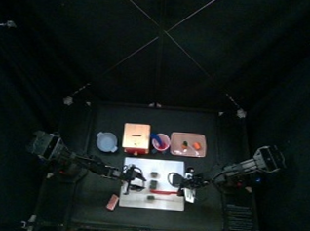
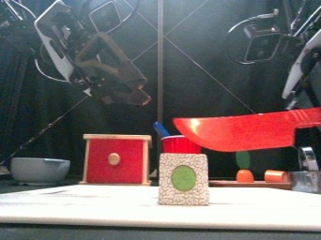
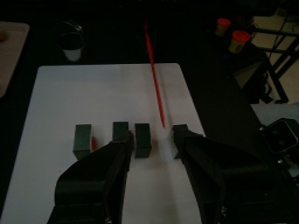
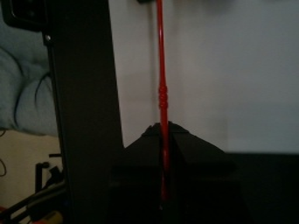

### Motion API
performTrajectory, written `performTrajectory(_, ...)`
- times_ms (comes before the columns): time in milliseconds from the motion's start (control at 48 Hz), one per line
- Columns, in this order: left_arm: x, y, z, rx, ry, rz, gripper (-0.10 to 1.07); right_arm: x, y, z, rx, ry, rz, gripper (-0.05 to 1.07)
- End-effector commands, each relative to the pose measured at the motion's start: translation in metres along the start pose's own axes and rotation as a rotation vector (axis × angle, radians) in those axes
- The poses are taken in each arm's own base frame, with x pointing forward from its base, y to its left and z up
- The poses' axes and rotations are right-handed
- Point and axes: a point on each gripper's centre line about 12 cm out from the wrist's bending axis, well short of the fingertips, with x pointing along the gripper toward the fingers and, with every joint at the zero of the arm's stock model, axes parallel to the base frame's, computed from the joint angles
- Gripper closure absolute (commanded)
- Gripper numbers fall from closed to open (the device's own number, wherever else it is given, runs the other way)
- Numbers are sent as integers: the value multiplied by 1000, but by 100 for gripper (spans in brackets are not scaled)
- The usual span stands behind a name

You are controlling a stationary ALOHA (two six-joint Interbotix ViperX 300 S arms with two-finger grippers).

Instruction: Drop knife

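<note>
A red knife [image 2: 245, 129] hangs level above the white board [image 2: 75, 202], blade pointing left, over a speckled block with a green oval [image 2: 183, 178]. My right gripper [image 4: 163, 140] is shut on the knife's handle; the knife [image 4: 163, 79] shows edge-on there. In the top view this gripper [image 1: 190, 183] is over the board's right part. My left gripper [image 3: 149, 149] is open just above a row of dark green blocks [image 3: 142, 138] on the board [image 3: 70, 96]. The knife [image 3: 156, 74] is a thin red line beyond them.
Behind the board stand a grey bowl [image 2: 38, 169], a wooden box with a red front [image 2: 115, 157], a red cup [image 2: 181, 144] and an orange tray [image 1: 188, 144]. Black curtains close in the table at the back and sides.
</note>
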Motion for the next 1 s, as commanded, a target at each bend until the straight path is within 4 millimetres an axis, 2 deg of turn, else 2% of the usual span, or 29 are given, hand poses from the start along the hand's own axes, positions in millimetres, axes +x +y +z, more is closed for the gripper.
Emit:
performTrajectory(0,-6,3,13,-3,-53,5,17,-13,-1,-7,45,-22,34,73)
performTrajectory(125,-12,6,14,-6,-72,12,17,-21,-8,-25,96,4,49,70)
performTrajectory(250,-17,10,14,-9,-83,21,17,-26,-17,-39,143,7,59,60)
performTrajectory(354,-19,10,14,-10,-93,24,17,-28,-25,-44,166,-2,49,45)
performTrajectory(458,-21,11,13,-10,-99,24,17,-29,-31,-47,174,-8,38,25)
performTrajectory(625,-21,11,11,-8,-94,25,17,-33,-34,-44,146,-25,23,-2)
performTrajectory(729,-22,12,11,-8,-96,29,17,-39,-34,-34,116,-69,16,-2)
performTrajectory(979,-23,22,10,-17,-102,56,17,-57,-30,6,-34,-284,-20,-1)
